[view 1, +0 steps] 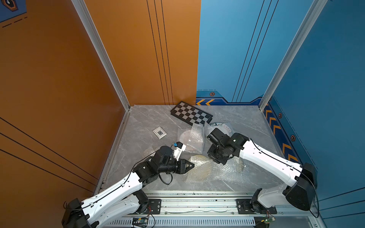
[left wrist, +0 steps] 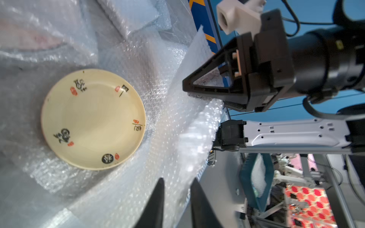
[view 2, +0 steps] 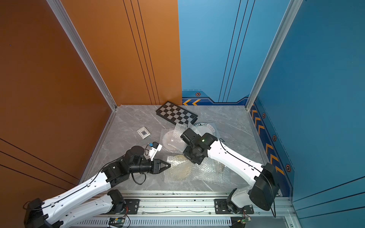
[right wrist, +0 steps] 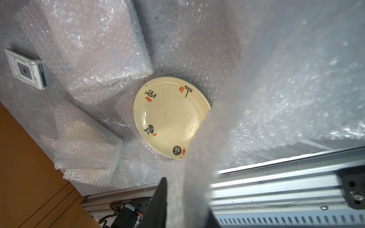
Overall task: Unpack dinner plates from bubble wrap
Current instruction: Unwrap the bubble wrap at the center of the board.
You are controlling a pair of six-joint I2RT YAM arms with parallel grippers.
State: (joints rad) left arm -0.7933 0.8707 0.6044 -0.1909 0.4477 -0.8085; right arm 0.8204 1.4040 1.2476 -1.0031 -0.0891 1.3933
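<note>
While the right gripper (left wrist: 185,87) clamps the raised bubble wrap (left wrist: 177,128), the left gripper (view 1: 192,165), jaws apart, lies nearer the cream plate (left wrist: 92,118), at its nine o'clock in a top view.

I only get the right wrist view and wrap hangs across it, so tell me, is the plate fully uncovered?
Observer: Yes. In the left wrist view the whole plate shows bare, lying on the wrap.
Operator: What holds up the wrap that blocks me?
Observer: The right gripper: its jaws are shut on the wrap's raised edge, above and beside the plate.
Operator: And the left gripper?
Observer: The left gripper has its jaws apart over the wrap next to the plate.
</note>
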